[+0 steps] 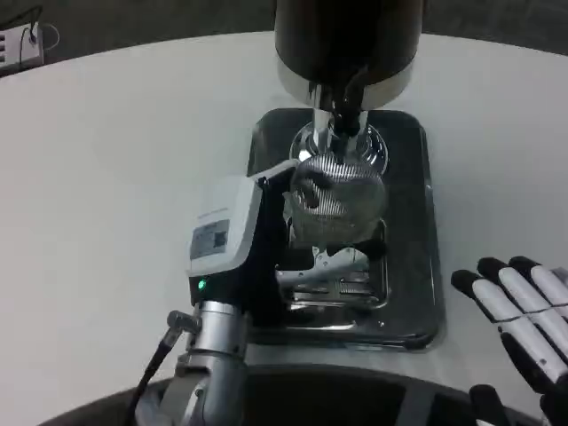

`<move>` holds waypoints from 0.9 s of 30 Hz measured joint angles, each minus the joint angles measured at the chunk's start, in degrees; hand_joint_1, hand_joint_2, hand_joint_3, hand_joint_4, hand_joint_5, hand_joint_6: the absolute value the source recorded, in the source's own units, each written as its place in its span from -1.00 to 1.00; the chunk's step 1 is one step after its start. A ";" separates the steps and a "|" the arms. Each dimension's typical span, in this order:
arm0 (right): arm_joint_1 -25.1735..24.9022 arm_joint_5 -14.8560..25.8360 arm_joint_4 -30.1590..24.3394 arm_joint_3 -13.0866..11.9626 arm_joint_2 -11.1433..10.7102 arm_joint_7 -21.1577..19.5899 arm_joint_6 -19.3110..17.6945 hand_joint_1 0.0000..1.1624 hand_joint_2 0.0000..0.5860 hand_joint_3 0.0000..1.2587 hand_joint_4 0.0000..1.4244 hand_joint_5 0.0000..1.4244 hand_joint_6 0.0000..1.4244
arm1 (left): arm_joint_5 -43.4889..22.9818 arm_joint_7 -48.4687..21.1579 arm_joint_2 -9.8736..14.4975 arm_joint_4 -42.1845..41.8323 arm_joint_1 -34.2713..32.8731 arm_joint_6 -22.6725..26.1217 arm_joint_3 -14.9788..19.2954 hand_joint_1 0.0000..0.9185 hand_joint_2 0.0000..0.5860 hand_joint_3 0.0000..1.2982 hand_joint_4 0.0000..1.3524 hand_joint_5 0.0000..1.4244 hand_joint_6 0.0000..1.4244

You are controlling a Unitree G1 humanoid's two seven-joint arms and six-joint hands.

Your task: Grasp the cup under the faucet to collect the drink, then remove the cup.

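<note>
Left hand [293,226] grips ribbed cup [342,191] upright under faucet [344,111]; right hand [524,311] empty, fingers apart, well right above bench [106,177].

Cup [337,197] above tray [417,266], under faucet [342,111].

We spot a white label [209,240] on the back of the left hand [240,244], with dark print far too small and blurred for us to read. Just below it, near the wrist, a small green light [202,285] glows. We can make out no other writing.
</note>
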 measured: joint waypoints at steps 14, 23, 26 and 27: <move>-0.33 0.76 0.25 -0.58 0.15 0.01 0.04 -0.66 0.98 -0.83 -0.91 -0.90 -0.84 | 0.00 0.80 0.11 -0.76 0.57 1.68 -1.48 0.07 -0.95 -0.03 -0.14 0.19 0.38; -0.58 0.97 0.28 -0.48 0.29 0.04 0.05 -0.66 0.98 -0.83 -0.91 -0.90 -0.84 | -0.04 -0.06 1.07 -2.75 1.91 2.88 -1.60 -0.48 -0.88 -0.73 -0.88 -0.40 -0.47; -0.58 1.08 0.28 -0.48 0.35 0.07 0.07 -0.66 0.98 -0.83 -0.91 -0.90 -0.84 | -0.27 -1.18 1.24 -3.27 1.91 3.65 -1.61 -0.55 -0.83 -0.84 -0.98 -0.47 -0.53; -0.58 1.08 0.28 -0.48 0.37 0.07 0.07 -0.66 0.98 -0.83 -0.91 -0.90 -0.84 | -0.39 -1.41 1.23 -3.34 1.94 3.74 -1.63 -0.58 -0.86 -0.85 -1.00 -0.49 -0.53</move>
